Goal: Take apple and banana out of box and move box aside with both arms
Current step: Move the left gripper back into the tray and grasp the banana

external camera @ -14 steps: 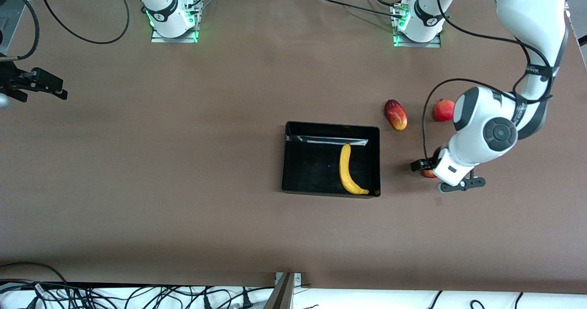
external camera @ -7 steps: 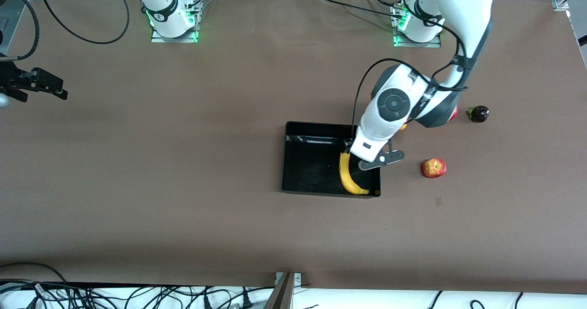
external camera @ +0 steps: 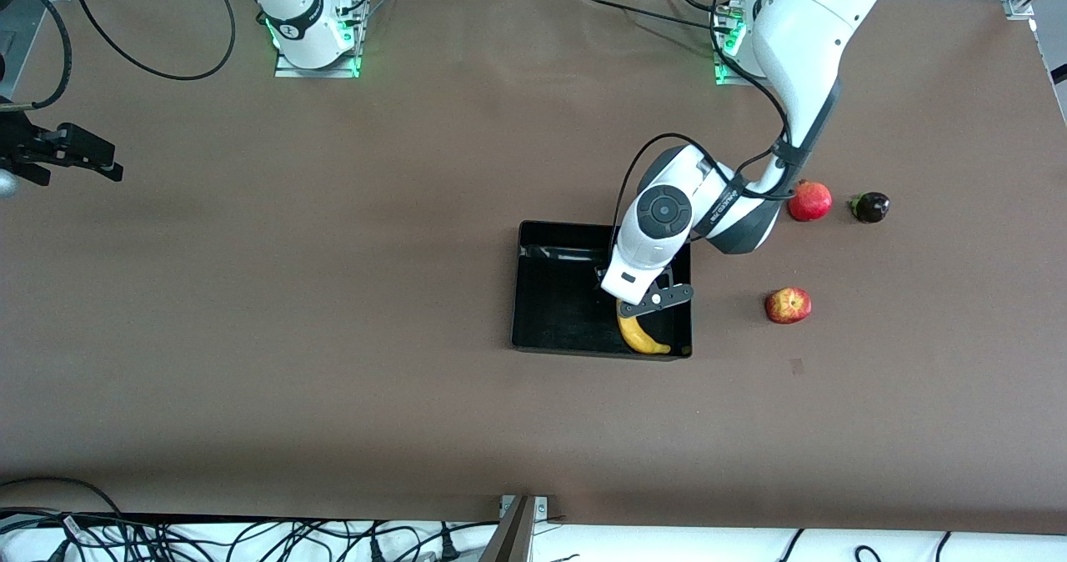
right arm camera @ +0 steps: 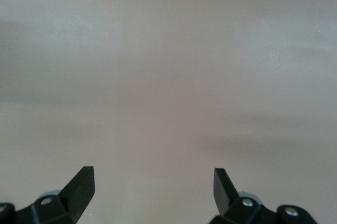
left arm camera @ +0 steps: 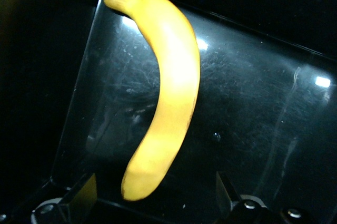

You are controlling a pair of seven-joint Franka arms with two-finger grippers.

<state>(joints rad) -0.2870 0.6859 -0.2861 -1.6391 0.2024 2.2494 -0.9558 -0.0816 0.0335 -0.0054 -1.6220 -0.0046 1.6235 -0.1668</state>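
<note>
The yellow banana [external camera: 642, 334] [left arm camera: 174, 92] lies in the black box [external camera: 521, 295] [left arm camera: 253, 118], along the wall toward the left arm's end. My left gripper [external camera: 627, 295] [left arm camera: 154, 184] hangs low over the banana and is open, with one end of the banana between its fingers and untouched. On the bare table beside the box, toward the left arm's end, sits the red apple [external camera: 788, 304]. My right gripper [external camera: 112, 166] [right arm camera: 152, 174] waits open and empty over bare table at the right arm's end.
A red pomegranate [external camera: 809, 201] and a small dark fruit [external camera: 870, 207] sit on the table farther from the front camera than the apple. Cables run along the table's edge nearest the front camera.
The left arm has swung from the apple across to the box and now hangs over the banana. The apple stays on the table. The right arm has not moved.
</note>
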